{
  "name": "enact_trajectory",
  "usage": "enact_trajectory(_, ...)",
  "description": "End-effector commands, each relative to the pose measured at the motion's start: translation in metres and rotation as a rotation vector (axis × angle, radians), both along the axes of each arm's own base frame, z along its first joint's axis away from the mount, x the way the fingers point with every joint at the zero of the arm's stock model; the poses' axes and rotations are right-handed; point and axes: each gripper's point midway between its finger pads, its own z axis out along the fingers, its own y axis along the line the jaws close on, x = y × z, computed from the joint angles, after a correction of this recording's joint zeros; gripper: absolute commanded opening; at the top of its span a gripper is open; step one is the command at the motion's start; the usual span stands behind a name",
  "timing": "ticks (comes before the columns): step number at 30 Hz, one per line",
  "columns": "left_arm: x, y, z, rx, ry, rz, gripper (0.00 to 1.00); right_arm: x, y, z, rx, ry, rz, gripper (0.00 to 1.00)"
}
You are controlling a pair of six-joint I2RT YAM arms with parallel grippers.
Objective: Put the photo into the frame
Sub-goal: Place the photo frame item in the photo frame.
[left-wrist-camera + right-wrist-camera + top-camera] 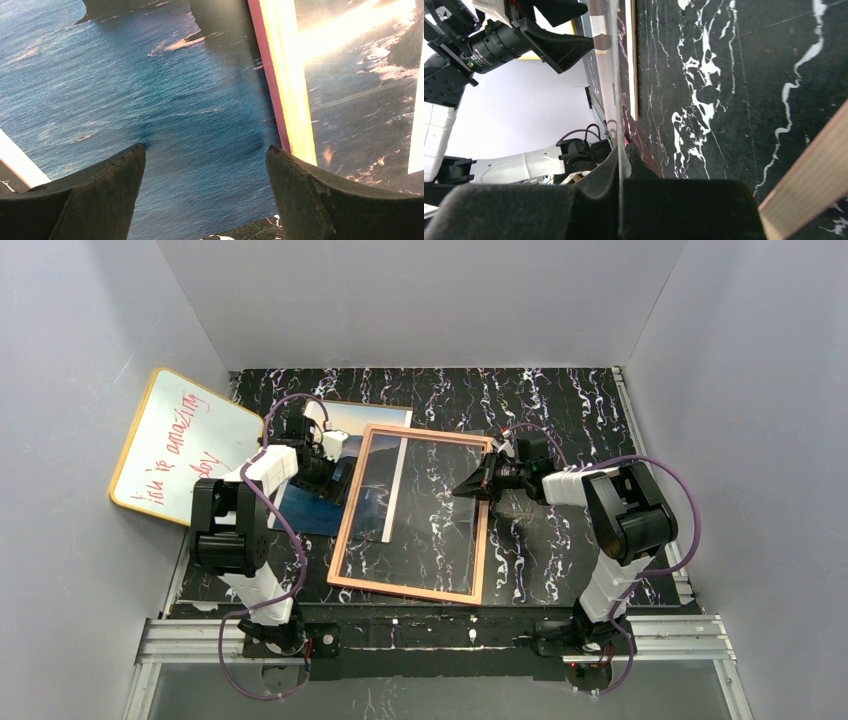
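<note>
- Reading the top view: the frame (400, 591) sits mid-tabletop (570, 405). The photo (303, 508) lies face up at its 10 o'clock. The photo's right margin is tucked under the frame's 9 o'clock rail and shows through the glazing.
- Left pincer (338, 472) hovers over the photo just beside that rail. Right pincer (470, 483) reaches in over the frame's 3 o'clock rail.
- Left wrist view: fingers (100, 200) are spread wide with nothing between them. The blue sea of the photo (165, 100) is directly below, and the frame's pink rail (282, 75) crosses at 1 o'clock. Can't tell whether the fingers touch the print or sit just above it.
- Right wrist view: the pincer (621, 162) is pressed together on a thin clear pane (614, 75), seen edge-on. The rail isn't in the bite. The tan strip (809, 167) at 4 o'clock looks like frame wood, but I'm not sure.
- Handling, my read: the photo is light, floppy and glossy, so it is slippery and easy to crease or smudge. Lying flat, it offers no edge to bite. Better to press and slide it by the white margin or a free corner at 9 o'clock than to pinch mid-picture.
- The frame is likely light but rigid, with thin rails. The pane is probably brittle, so grip it gently close to a rail, not mid-span.
</note>
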Motion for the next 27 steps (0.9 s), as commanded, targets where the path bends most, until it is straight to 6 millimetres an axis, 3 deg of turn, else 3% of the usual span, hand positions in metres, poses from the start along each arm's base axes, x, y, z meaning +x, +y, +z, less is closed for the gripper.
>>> enact_trajectory(1,0.002,-0.002,0.014,-0.003,-0.018,-0.01,0.89,0.008,-0.004,0.006,-0.013,-0.048,0.006,0.01)
enact_trajectory(18,0.011,-0.006,0.019,-0.02,-0.022,-0.002,0.85,0.01,-0.007,0.001,-0.026,-0.037,0.003,0.01)
enact_trajectory(27,0.002,-0.01,0.007,-0.042,0.015,0.003,0.81,0.009,-0.01,-0.001,-0.031,-0.027,-0.019,0.01)
